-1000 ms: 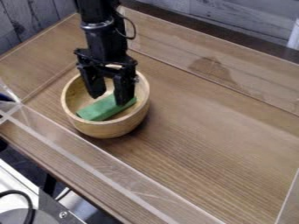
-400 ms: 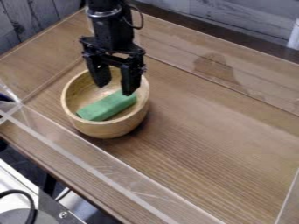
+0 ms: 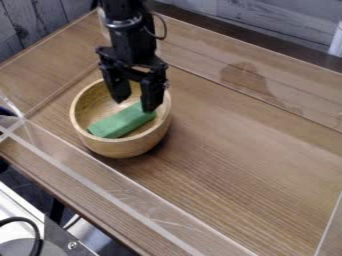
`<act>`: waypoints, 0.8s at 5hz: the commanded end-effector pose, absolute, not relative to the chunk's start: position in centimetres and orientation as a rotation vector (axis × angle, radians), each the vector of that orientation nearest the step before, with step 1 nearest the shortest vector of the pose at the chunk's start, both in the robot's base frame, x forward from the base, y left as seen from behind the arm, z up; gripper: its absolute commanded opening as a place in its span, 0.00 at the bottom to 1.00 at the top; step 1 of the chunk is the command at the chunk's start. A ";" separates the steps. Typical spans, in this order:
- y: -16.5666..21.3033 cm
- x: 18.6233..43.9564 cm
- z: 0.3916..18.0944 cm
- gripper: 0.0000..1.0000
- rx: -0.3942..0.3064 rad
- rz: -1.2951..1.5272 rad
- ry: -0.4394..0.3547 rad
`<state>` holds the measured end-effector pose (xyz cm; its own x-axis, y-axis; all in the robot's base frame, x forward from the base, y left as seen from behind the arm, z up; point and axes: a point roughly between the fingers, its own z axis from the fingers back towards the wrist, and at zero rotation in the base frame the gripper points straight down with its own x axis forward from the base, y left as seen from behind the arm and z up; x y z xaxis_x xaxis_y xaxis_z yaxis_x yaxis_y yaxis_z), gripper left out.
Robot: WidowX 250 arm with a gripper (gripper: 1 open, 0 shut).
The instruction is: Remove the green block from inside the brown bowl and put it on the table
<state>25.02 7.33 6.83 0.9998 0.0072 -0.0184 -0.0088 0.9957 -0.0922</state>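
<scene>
- The gripper (image 3: pixel 134 92) points straight down with its two fingers spread wide and nothing between them. It hangs over the far rim of the brown bowl (image 3: pixel 150 141).
- Compared with a second ago, when the fingers reached deep into the bowl on either side of the block, the gripper now stands higher and nearer the bowl's far right edge; its opening is unchanged.
- The green block (image 3: pixel 118 124) lies flat on the floor of the bowl, slanted, toward the near left of the gripper and apart from both fingers.
- The table (image 3: pixel 247 150) around the bowl carries no block; clear acrylic walls edge it.
- Judgement: the block was not lifted, so the removal is not begun and a fresh descent over the block seems needed.
</scene>
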 end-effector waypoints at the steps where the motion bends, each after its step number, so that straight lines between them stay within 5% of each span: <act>1: 8.1 25.7 7.3 1.00 -0.085 -0.004 -0.015; 4: 9.6 25.5 8.6 1.00 -0.056 -0.083 0.006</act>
